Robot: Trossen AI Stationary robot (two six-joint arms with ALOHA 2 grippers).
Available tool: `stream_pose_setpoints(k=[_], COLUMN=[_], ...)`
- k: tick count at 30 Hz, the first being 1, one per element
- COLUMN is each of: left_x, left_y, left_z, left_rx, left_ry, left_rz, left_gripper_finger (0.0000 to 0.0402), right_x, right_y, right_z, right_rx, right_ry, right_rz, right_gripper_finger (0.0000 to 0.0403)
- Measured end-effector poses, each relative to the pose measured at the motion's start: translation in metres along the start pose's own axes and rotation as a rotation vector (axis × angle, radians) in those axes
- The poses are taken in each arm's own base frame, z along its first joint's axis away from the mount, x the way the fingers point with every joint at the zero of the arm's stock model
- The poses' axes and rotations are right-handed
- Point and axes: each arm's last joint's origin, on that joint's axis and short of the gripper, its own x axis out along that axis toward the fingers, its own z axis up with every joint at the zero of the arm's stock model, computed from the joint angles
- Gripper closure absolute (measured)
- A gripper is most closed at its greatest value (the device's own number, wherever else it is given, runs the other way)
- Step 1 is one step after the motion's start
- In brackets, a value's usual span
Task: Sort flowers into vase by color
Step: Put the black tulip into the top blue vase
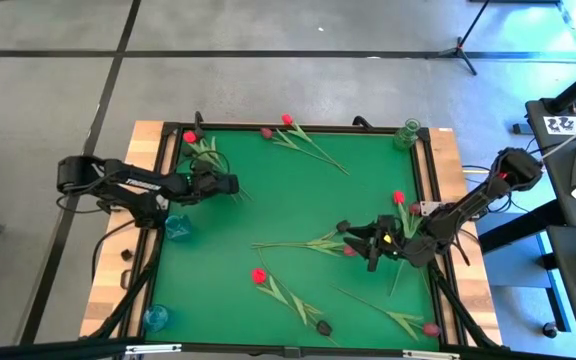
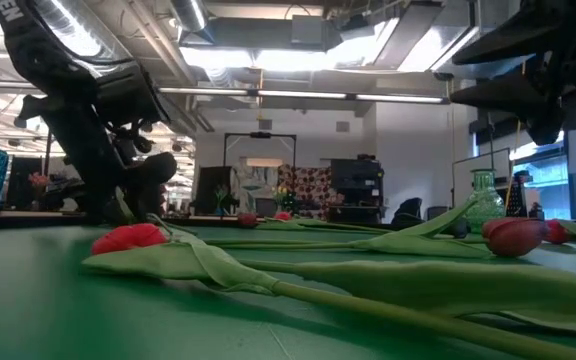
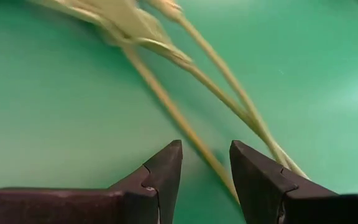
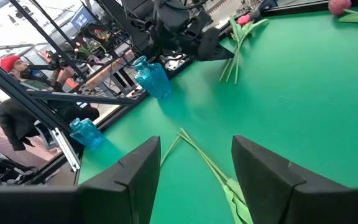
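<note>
A: How do the jaws stand, seen from above?
B: The left gripper (image 1: 236, 185) sits at the table's (image 1: 268, 205) left side, just beside a bunch of flowers (image 1: 206, 150) near the far-left corner. The right gripper (image 1: 364, 243) is well above the right half, its jaws apart over stems lying across the middle. Other tulips lie scattered: two by the far edge (image 1: 290, 124), one red head (image 1: 259, 275) near the front, and a dark one (image 1: 324, 327) at the front edge.

A: And the vases?
B: A blue vase (image 1: 178, 227) stands at the left edge, a second blue one (image 1: 156, 318) at the front-left corner, and a green vase (image 1: 408, 133) at the far-right corner.

A: From table height?
B: A red tulip (image 2: 131, 237) lies close, its stem running to the right; another head (image 2: 514, 236) lies to the right. A dark arm (image 2: 88, 130) comes down on the left.

A: The left wrist view?
B: The jaws are apart, not clamped, with pale stems (image 3: 185, 121) on the green cloth running between them.

A: The right wrist view?
B: Jaws wide apart, holding nothing, above a stem (image 4: 207, 163). Beyond stand both blue vases and the left arm, and a person (image 4: 17, 93) past the table.
</note>
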Motion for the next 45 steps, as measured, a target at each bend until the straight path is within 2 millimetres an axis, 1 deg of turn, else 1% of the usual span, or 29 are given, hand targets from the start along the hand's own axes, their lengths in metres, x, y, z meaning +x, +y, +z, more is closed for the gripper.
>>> stream_pose_setpoints(k=[5,7,14,17,22,24,26,28,31,34,37,40,45], left_x=[0.006,0.008,0.014,0.014,0.012,0.01,0.003,-0.008,-0.032,-0.057,-0.074,-0.085,-0.092], left_y=[0.003,0.003,0.002,0.002,0.005,0.005,0.005,0.001,-0.008,-0.021,-0.029,-0.037,-0.047], left_z=[0.002,0.001,-0.007,-0.01,-0.013,-0.014,-0.015,-0.015,-0.015,-0.007,-0.002,0.009,0.033], left_rx=[-0.185,-0.207,-0.183,-0.164,-0.119,-0.089,-0.029,0.045,0.162,0.243,0.355,0.434,0.545], left_ry=[-0.041,-0.043,-0.07,-0.063,-0.066,-0.056,-0.02,0.03,0.139,0.158,0.212,0.241,0.348], left_rz=[0.048,0.054,0.074,0.081,0.099,0.102,0.103,0.095,0.075,0.029,0.023,0.037,0.035], left_gripper_finger=[0.0266,0.0266,0.0272,0.0297,0.0372,0.0392,0.0395,0.0398,0.04,0.0401,0.0401,0.0401,0.0401], right_x=[0.002,0.003,0.004,0.004,0.004,0.004,0.004,0.004,0.004,0.004,0.004,0.004,0.004], right_y=[-0.001,-0.002,-0.002,-0.002,-0.002,-0.002,-0.002,-0.002,-0.002,-0.002,-0.003,-0.003,-0.002], right_z=[-0.005,-0.006,-0.009,-0.009,-0.009,-0.009,-0.009,-0.01,-0.01,-0.01,-0.009,-0.009,-0.009], right_rx=[0.016,0.019,0.032,0.036,0.036,0.037,0.044,0.05,0.06,0.06,0.059,0.058,0.06], right_ry=[0.008,0.011,0.022,0.027,0.027,0.027,0.032,0.047,0.049,0.047,0.035,0.028,0.028], right_rz=[-0.013,-0.018,-0.016,-0.013,-0.012,-0.012,-0.008,0.003,0.001,-0.001,-0.011,-0.016,-0.015], right_gripper_finger=[0.0205,0.0205,0.0205,0.0205,0.0205,0.0205,0.0205,0.0205,0.0205,0.0205,0.0205,0.0205,0.0205])
